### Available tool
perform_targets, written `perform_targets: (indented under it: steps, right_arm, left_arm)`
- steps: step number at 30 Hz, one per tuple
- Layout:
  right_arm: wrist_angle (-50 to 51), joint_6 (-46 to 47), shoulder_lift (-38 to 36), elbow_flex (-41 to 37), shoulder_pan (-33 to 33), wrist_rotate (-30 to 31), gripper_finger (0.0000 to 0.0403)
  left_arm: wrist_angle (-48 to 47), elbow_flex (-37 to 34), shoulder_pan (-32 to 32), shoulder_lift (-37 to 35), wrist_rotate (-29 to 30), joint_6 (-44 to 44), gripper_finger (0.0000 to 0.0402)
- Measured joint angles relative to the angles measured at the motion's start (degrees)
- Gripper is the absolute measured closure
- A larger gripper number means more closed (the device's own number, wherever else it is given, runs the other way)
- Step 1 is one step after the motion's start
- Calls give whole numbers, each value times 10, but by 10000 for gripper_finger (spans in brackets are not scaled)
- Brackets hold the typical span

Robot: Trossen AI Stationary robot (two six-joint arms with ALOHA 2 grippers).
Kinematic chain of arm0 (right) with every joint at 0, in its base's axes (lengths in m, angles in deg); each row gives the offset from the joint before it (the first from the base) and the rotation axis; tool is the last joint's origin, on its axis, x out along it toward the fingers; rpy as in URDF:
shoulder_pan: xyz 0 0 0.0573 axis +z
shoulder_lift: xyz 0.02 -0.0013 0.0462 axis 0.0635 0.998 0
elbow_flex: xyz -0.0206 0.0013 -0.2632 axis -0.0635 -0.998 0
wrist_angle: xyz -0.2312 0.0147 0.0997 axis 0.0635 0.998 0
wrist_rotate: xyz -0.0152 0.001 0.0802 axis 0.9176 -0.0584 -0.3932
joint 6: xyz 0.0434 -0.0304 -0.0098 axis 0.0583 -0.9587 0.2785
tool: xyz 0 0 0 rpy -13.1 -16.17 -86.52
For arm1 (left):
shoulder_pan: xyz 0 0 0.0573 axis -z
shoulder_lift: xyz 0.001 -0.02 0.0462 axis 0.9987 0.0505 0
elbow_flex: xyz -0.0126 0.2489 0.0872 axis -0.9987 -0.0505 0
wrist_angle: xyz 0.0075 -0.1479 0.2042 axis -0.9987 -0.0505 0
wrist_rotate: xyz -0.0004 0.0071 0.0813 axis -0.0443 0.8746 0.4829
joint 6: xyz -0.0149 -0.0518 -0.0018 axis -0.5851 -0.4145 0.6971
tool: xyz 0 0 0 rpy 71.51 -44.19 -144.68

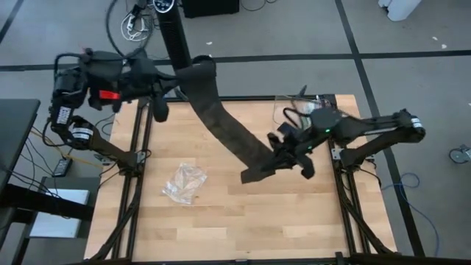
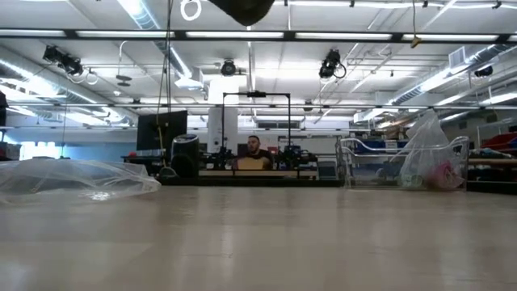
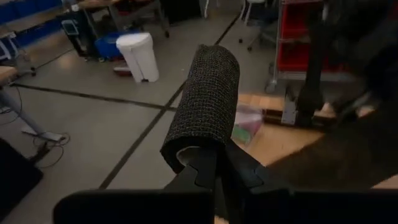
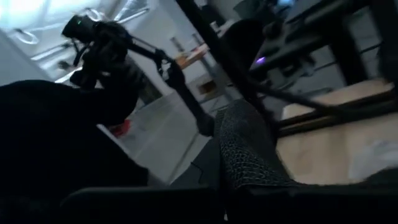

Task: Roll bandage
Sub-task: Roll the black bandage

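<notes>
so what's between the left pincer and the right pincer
The bandage spans it, hanging as a dark strip from the left pincer to the right pincer, clear in the high view.

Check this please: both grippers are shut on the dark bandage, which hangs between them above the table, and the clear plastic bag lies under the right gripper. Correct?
Not quite. The high view shows the clear plastic bag lying apart, nearer the left side of the table, not under the right gripper. The rest holds: it and the left gripper are shut on the bandage.

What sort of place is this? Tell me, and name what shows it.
Probably a robotics lab or workshop: a wooden table in a metal frame on grey floor, exposed ceiling ducts and lights, and shelves of red bins beyond.
</notes>
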Motion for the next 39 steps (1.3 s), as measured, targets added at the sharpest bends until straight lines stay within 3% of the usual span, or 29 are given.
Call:
perform_targets:
  steps: [10,21,26,31,39]
  right_arm:
    - [237,-94,88,322,60,179,401]
    - [351,-154,201,590,71,239,401]
    - [368,-200,225,660,71,281,402]
    - [315,-229,223,661,71,316,402]
    - [237,-296,219,661,69,423,402]
  left_arm:
    - [16,-134,0,1,-8,13,389]
    - [89,-249,0,1,-46,13,389]
    - [114,-286,0,0,-57,11,389]
    - [143,-322,1,1,-58,-2,389]
    - [225,-373,15,1,-75,-14,389]
